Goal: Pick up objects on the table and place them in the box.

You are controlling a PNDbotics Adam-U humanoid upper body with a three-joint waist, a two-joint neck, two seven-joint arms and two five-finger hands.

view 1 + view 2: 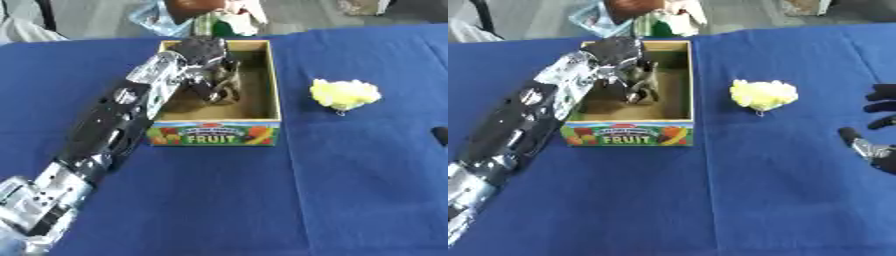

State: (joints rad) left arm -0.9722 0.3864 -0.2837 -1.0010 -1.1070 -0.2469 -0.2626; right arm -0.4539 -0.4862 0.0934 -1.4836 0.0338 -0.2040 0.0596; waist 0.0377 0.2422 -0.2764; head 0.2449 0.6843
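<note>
Left robot hand [208, 75] is reaching into the box [273, 80], fingers curling down; can't tell if they're holding anything. Yellow lump [763, 95] is sitting on the counter [710, 200], beside the box, nearer the right robot hand [878, 130], which is resting spread.

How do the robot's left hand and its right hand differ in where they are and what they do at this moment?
The left hand reaches down into the box, its fingers curled inside; whether it holds anything cannot be seen. The right hand rests at the right edge over the blue table, fingers relaxed, holding nothing. The left arm crosses the table; of the right only the hand shows. Both are black with silver parts.
</note>
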